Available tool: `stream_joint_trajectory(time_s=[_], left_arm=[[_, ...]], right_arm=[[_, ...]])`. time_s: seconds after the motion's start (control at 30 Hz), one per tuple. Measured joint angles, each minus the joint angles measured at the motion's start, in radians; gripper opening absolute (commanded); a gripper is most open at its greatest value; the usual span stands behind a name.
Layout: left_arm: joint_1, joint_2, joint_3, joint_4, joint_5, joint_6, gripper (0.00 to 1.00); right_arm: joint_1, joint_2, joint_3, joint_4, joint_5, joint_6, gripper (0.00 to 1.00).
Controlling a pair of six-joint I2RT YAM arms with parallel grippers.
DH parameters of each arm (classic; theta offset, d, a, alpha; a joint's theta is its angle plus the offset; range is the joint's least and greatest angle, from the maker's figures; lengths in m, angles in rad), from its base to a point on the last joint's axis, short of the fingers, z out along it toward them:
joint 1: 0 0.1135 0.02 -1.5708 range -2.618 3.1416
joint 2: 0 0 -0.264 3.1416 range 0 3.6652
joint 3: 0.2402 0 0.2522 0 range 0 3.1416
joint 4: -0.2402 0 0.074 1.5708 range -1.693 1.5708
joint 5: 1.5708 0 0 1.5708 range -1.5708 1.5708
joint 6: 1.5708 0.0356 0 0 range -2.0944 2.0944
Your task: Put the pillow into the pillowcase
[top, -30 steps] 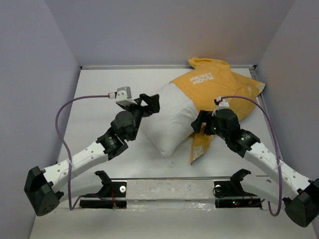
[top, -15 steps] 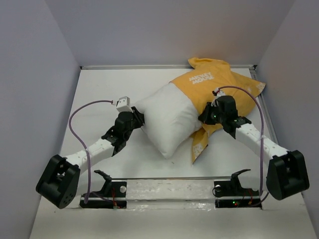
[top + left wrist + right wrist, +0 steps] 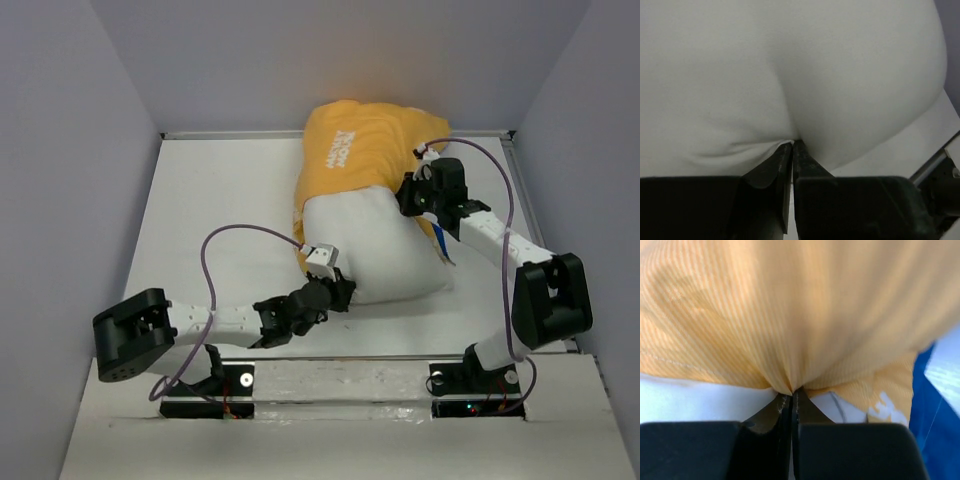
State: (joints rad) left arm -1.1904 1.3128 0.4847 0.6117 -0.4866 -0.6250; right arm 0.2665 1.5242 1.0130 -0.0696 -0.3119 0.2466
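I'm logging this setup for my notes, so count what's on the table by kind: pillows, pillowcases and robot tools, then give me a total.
Pillows: 1, the white pillow
Pillowcases: 1, the yellow-orange pillowcase
Tools: 2, the left tool shut on the pillow, and the right tool shut on the pillowcase
Total: 4

My arms are white links (image 3: 225, 320) with blocky black joints (image 3: 132, 335); a purple cable (image 3: 245, 228) runs from each wrist; my fingers (image 3: 771, 170) are black, tapering wedges.

The pillow (image 3: 375, 245) blocks mid-table (bare table (image 3: 220, 195) lies leftward).
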Motion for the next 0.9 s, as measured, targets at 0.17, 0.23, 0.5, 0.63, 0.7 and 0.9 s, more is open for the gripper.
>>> stream_joint_trajectory(time_s=[0.17, 0.23, 0.5, 0.63, 0.7, 0.9], left_arm=[[-0.050, -0.068, 0.002, -0.003, 0.019, 0.011, 0.78], [-0.032, -0.125, 0.027, -0.038, 0.027, 0.032, 0.79], [0.344, -0.422, 0.089, -0.136, 0.112, 0.047, 0.78], [0.467, -0.593, 0.031, -0.242, 0.101, 0.001, 0.74], [0.532, -0.629, -0.018, -0.277, 0.103, -0.033, 0.73], [0.797, -0.451, -0.185, -0.298, 0.254, -0.103, 0.74]], right_arm=[[0.003, 0.003, 0.026, 0.055, -0.005, 0.025, 0.48], [0.005, -0.002, 0.026, 0.052, 0.007, 0.040, 0.56], [-0.012, -0.045, 0.024, 0.012, 0.028, 0.076, 0.58], [-0.012, -0.090, 0.015, 0.003, 0.027, 0.083, 0.59], [-0.013, -0.105, 0.008, 0.003, 0.027, 0.087, 0.59], [-0.024, -0.143, -0.003, -0.002, 0.031, 0.090, 0.59]])
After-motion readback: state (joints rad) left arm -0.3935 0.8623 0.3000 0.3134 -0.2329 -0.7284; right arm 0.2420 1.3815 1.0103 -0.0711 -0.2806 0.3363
